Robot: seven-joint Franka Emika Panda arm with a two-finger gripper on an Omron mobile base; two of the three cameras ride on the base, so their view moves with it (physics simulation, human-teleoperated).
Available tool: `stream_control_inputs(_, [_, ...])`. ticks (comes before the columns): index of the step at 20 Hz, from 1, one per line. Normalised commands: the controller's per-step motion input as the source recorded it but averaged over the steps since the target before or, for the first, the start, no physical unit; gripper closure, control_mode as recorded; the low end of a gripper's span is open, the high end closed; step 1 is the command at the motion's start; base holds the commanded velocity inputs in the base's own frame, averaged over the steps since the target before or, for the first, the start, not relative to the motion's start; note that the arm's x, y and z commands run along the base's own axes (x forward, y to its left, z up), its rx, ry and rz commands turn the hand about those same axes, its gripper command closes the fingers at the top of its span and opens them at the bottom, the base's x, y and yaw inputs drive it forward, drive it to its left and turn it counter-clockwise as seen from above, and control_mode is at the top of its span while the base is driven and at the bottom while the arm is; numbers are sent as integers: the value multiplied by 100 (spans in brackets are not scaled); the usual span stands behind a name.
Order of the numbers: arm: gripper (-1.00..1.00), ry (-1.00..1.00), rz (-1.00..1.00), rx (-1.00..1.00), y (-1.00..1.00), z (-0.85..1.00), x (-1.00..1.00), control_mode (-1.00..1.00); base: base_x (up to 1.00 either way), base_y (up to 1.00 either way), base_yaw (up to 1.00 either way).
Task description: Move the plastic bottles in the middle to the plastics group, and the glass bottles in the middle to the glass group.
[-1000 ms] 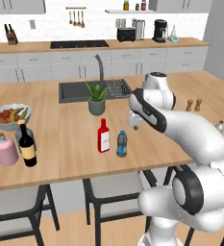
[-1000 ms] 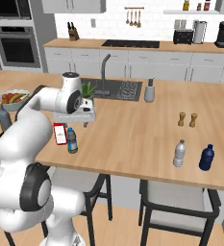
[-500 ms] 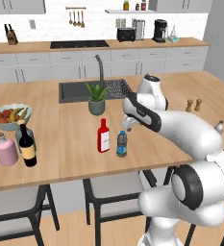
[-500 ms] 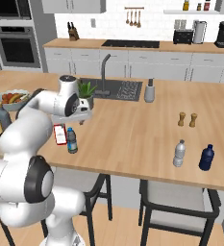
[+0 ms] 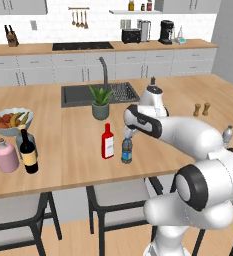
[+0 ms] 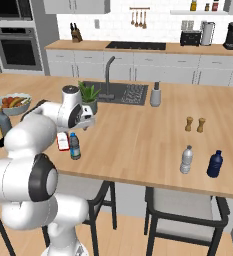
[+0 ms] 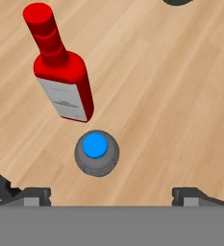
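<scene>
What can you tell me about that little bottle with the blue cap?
The small clear water bottle has a round blue cap and a blue label band, and looks like plastic. It stands upright on the wooden island counter, close beside a flat red bottle but apart from it. In the hand view it is seen from straight above. The open gripper hangs above it and nothing grips it.

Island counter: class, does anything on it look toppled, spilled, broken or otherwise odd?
Nothing is toppled, spilled or broken. The flat red bottle and blue-capped water bottle stand upright, close but apart, under the open gripper. One oddity: the dark wine bottle already stands by the pink bottle, not mid-counter.
</scene>
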Motion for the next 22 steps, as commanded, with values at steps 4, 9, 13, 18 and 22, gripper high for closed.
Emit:
stream_control_inputs(4, [-100, 0, 0, 0, 2, 0, 0, -100, 0, 0, 0])
stream_control_inputs(9, [-100, 0, 0, 0, 15, -7, 0, -100, 0, 0, 0])
stream_control_inputs(13, [-100, 0, 0, 0, 6, -24, 0, -100, 0, 0, 0])
stream_control_inputs(18, [-100, 0, 0, 0, 14, -33, 0, -100, 0, 0, 0])
stream_control_inputs(22, [-100, 0, 0, 0, 8, -15, 3, -100, 0, 0, 0])
